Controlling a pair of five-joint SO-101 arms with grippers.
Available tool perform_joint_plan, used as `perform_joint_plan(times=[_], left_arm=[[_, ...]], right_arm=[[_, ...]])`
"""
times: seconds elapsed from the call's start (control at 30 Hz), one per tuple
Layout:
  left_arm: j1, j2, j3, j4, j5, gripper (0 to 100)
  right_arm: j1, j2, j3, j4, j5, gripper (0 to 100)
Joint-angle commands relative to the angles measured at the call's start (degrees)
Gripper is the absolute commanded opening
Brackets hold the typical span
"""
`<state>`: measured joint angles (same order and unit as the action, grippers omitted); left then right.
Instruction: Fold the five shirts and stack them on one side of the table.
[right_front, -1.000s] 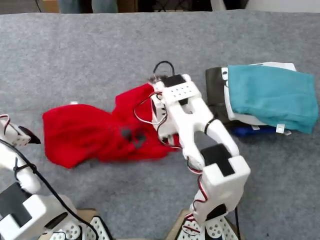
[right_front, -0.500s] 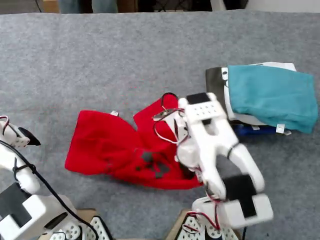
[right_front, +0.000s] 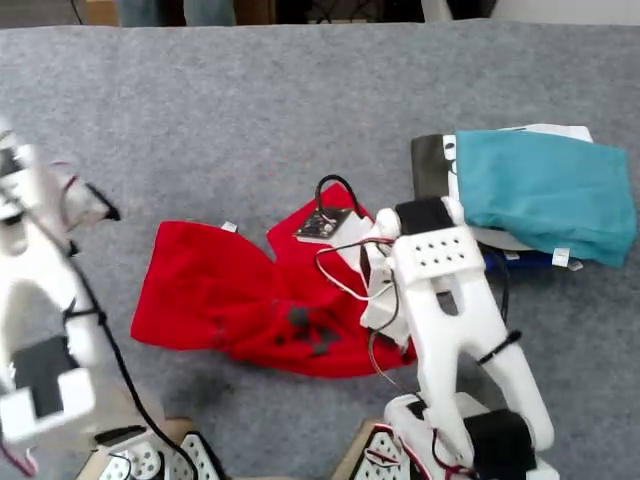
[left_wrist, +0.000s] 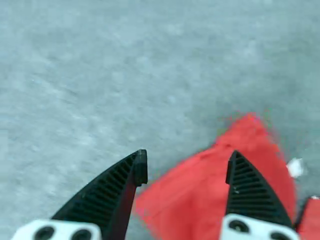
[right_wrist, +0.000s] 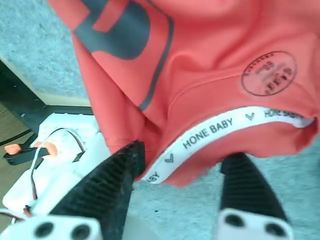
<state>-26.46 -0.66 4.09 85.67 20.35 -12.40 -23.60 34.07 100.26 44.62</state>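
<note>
Teal-topped pile of folded shirts (right_front: 540, 190) at 3 o'clock was done; crumpled red shirt (right_front: 210, 295) (last one?) wasn't, both jaws spread.

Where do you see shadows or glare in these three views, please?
High view: even, soft light on the grey table, no glare; a faint shadow runs along the near edge of the red shirt. Left wrist view: flat light, no glare around the left gripper. Right wrist view: the shirt's folds shade themselves slightly near the right gripper.
</note>
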Motion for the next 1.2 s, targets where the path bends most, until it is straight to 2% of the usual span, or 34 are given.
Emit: perform_joint_plan(times=[0.0, 0.1, 0.23, 0.47, 0.53, 0.77, 0.97, 1.17], left_arm=[[4.9, 7.0, -9.9, 4.3, 6.9, 27], [7.4, 15.2, -19.4, 9.2, 11.3, 27], [9.8, 26.1, -32.0, 15.0, 15.6, 27], [11.8, 38.5, -44.8, 15.1, 18.4, 27], [11.9, 40.5, -46.2, 15.1, 20.5, 27], [14.2, 45.5, -46.3, 15.2, 22.4, 27], [15.6, 43.4, -44.4, 15.1, 22.4, 27], [17.5, 46.6, -45.1, 15.1, 22.5, 14]], right_arm=[[3.1, -2.9, -1.5, 0.8, 1.2, 15.9], [8.2, -2.8, -6.5, 0.5, 1.9, 11.9], [14.7, -0.7, -16.2, 0.6, 1.9, 11.3], [14.9, 7.5, -24.0, -0.1, 1.9, 11.3], [14.8, 9.5, -24.7, 0.2, 2.6, 11.3], [14.9, 12.7, -19.7, 0.5, 13.2, 11.3], [14.0, 13.1, -19.3, 0.5, 13.6, 11.3], [13.7, 13.1, -19.0, -0.5, 13.5, 11.3]])
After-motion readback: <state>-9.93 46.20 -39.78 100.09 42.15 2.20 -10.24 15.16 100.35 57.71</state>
